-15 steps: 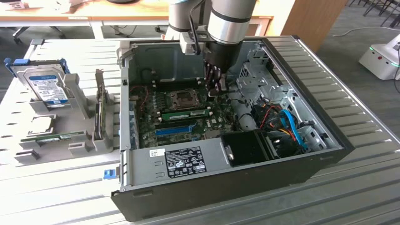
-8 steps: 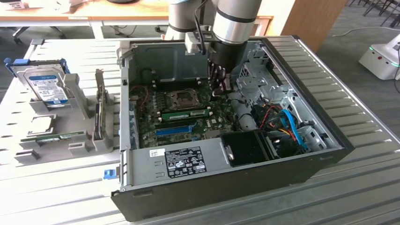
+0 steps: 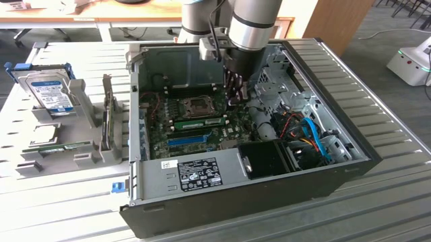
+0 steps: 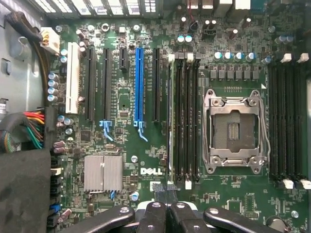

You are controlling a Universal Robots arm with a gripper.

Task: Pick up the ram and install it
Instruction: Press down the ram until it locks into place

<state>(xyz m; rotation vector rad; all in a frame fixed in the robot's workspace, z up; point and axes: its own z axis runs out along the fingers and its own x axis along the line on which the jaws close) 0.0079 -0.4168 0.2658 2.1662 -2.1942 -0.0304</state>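
The arm hangs vertically inside the open computer case. Its gripper is closed, holding nothing, above one end of the ram seated in the motherboard.

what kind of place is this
Probably a robotics lab or workshop for computer assembly: a robot arm reaches into an open desktop case on a slatted metal table, with a hard drive racked beside it and a wooden desk behind.
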